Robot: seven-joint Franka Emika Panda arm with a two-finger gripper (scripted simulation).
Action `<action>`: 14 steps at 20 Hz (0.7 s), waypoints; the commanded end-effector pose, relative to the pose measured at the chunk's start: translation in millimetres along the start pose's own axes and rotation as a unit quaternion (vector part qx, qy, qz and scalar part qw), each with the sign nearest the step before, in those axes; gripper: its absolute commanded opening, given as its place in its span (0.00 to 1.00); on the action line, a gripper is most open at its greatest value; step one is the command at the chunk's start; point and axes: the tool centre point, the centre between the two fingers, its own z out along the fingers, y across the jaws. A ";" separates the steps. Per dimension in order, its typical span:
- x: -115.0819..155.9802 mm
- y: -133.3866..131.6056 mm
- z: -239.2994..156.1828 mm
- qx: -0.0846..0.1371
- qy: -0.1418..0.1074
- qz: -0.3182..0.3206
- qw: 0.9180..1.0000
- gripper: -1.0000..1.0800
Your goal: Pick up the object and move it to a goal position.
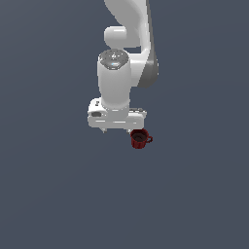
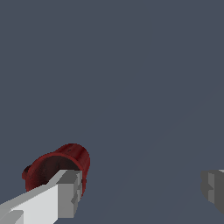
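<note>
Nothing is grasped yet: the gripper (image 2: 142,190) hangs wide open, one finger (image 2: 65,192) overlapping the red mug (image 1: 139,138); centring, closing, lifting and carrying remain.

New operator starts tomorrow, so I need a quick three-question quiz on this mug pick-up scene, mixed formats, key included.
1. True or false: the tool is closed on the mug.
2. Multiple choice: in the exterior view the mug sits A) directly between the fingers, B) off toward the exterior view's right of the tool, C) lifted in the air.
3. Fill in: the mug's colour is dark ____.

Key: 1 false, the jaws stand wide apart; 2 B; 3 red.
</note>
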 end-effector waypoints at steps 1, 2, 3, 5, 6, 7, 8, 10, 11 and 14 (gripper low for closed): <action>0.0 0.0 0.0 0.000 0.000 0.000 1.000 0.62; -0.1 0.6 0.4 0.000 0.000 0.001 1.000 0.62; -0.3 2.4 1.4 -0.001 0.000 0.002 1.000 0.62; -1.2 9.2 5.2 -0.003 -0.001 0.008 1.000 0.62; -1.6 12.2 6.7 -0.004 -0.002 0.010 1.000 0.62; -1.8 14.3 7.5 -0.005 -0.002 0.012 1.000 0.62; -1.8 15.1 7.7 -0.005 -0.003 0.012 1.000 0.62; -1.8 14.1 7.4 -0.005 -0.002 0.012 1.000 0.62; -1.9 13.3 7.7 -0.004 -0.002 0.012 1.000 0.62; -3.2 9.9 10.0 0.003 0.000 0.016 1.000 0.62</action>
